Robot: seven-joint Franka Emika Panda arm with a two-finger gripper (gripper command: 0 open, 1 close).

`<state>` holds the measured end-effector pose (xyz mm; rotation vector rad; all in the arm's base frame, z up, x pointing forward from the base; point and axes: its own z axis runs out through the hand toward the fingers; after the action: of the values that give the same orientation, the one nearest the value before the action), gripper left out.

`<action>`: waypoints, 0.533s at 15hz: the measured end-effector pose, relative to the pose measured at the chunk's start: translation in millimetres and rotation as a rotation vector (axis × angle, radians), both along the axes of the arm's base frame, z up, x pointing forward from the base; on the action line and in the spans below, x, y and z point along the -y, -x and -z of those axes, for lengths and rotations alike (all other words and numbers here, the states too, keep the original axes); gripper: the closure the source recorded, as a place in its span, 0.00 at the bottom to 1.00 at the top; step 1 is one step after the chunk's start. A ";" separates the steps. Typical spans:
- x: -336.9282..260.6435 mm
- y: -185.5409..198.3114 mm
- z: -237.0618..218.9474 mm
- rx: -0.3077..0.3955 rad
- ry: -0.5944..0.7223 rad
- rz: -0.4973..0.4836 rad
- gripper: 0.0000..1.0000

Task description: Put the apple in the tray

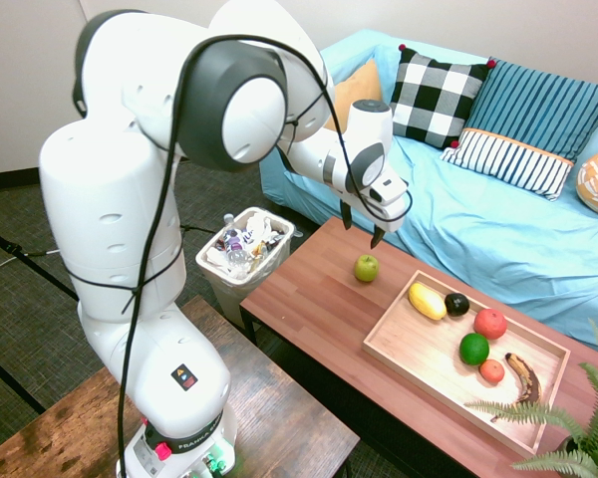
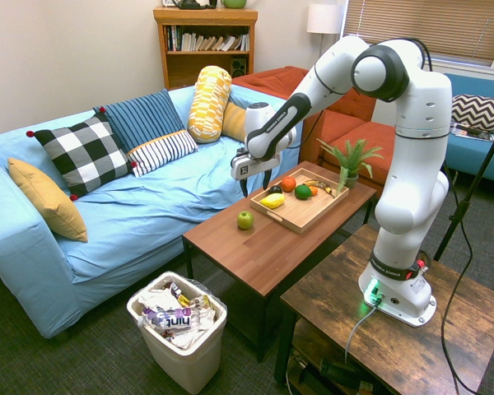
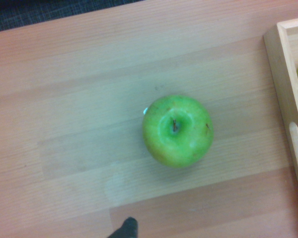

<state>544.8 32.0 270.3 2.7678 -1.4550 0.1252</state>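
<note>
The step in hand is the descent onto the apple (image 1: 366,267), and the approach looks well set up: the gripper (image 1: 362,227) hangs above the fruit, pointing straight down, its jaws spread wide and holding nothing. The wrist view shows the apple (image 3: 177,130) near the middle, stem up, so I judge that little sideways correction is needed before lowering. To do it well, the jaws should come down on either side of the widest part and close below the shoulder of the fruit; a round, smooth skin may slip or roll if pinched too high or off centre. After the lift, the carry to the tray (image 1: 399,357) is short, and the free spot seems to be the bare near part, away from the fruits already inside.

The counter (image 1: 314,309) is a reddish-brown wooden coffee table, flat and bare around the apple, which sits alone just beside the tray's short end, not touching it. The tray holds a yellow fruit (image 1: 427,300), a dark one, red-orange ones, a deep-green one (image 1: 473,349) and a banana (image 1: 523,375).

Behind stands a sofa under a light-blue cover (image 1: 498,219) with patterned cushions; a full waste bin (image 1: 245,249) sits on the carpet by the counter's end.
</note>
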 end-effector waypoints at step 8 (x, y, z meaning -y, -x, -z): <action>-10.0 -63.8 81.9 -0.037 0.051 0.030 0.00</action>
<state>608.7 42.0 188.4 2.6925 -1.4624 0.1084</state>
